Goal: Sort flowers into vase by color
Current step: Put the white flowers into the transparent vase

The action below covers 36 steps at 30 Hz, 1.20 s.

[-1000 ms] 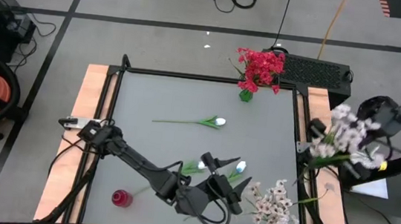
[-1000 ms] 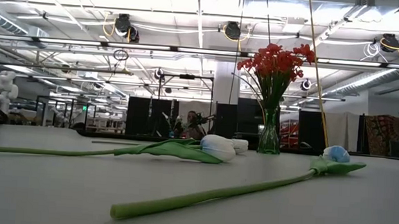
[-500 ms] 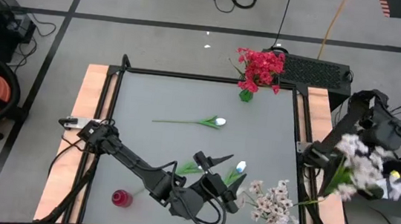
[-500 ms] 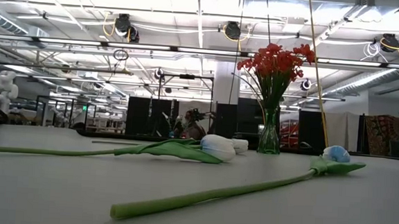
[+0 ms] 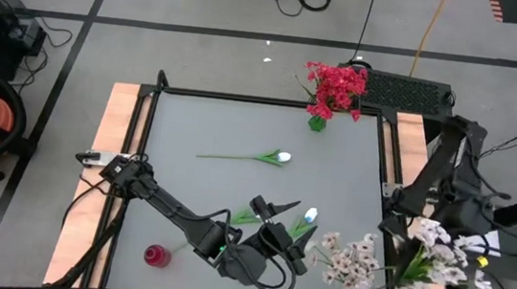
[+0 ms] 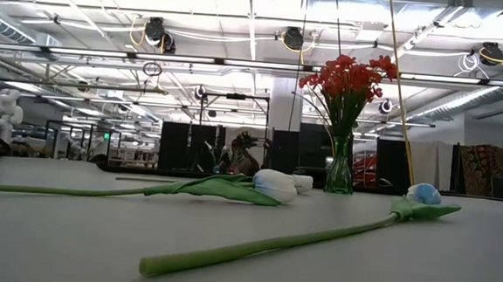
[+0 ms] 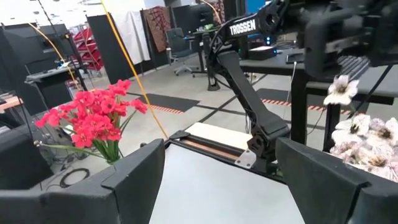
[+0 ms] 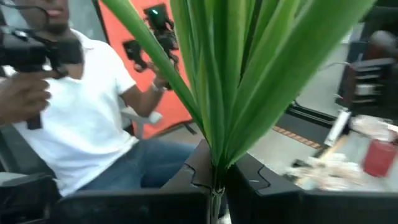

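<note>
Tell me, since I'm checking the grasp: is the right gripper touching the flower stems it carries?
Touching. The right wrist view shows the green stems pinched between the right gripper fingers, converging right at them.

In the right wrist view, green leaves (image 8: 242,74) fill the middle and run off the picture's edge, so the blossoms above them cannot be seen. The stems meet between the right end effector (image 8: 216,180) fingers. Behind the leaves a person in a white shirt (image 8: 93,118) is blurred and partly covered. From above, the pale spray (image 5: 438,264) hides that end effector, off the counter (image 5: 234,190) edge.
</note>
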Each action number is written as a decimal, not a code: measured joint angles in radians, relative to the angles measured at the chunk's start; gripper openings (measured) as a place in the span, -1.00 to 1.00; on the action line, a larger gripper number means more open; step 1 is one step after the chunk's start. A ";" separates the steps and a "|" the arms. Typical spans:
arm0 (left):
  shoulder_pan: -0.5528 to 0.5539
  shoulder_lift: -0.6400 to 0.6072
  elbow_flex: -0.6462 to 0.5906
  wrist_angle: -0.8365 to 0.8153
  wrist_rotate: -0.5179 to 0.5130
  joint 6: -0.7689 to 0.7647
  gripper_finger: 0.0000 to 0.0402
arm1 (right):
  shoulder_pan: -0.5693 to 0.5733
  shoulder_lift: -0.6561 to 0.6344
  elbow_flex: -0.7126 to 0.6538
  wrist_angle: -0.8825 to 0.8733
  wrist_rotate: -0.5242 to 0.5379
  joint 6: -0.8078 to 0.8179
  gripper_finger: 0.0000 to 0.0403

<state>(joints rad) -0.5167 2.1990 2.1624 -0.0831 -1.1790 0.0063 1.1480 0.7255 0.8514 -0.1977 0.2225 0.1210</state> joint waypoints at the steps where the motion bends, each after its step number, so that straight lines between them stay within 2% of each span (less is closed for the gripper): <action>1: 0.002 0.000 0.000 -0.002 0.000 0.000 0.56 | 0.017 0.002 -0.008 0.015 0.011 0.002 -0.95; 12: 0.014 0.001 -0.011 -0.013 0.001 -0.028 0.56 | 0.169 0.056 -0.024 0.068 0.139 -0.057 -0.95; 15: 0.015 0.001 -0.011 -0.012 0.001 -0.029 0.56 | 0.172 0.096 -0.024 0.078 0.173 -0.083 -0.95; 23: 0.019 0.001 -0.011 -0.009 0.001 -0.027 0.56 | 0.148 0.174 -0.030 0.124 0.173 -0.133 -0.95; 27: 0.019 0.001 -0.012 -0.009 0.002 -0.027 0.56 | 0.133 0.166 -0.103 0.151 0.173 -0.105 -0.95; 31: 0.019 0.001 -0.012 -0.005 0.031 -0.027 0.56 | 0.127 0.122 -0.197 0.284 0.172 -0.106 -0.95; 36: 0.019 0.001 -0.012 -0.005 0.031 -0.027 0.56 | 0.128 0.072 -0.280 0.310 0.181 -0.103 -0.95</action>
<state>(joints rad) -0.4976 2.1998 2.1506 -0.0885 -1.1477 -0.0208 1.2758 0.7978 0.5718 0.1120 0.4040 0.0184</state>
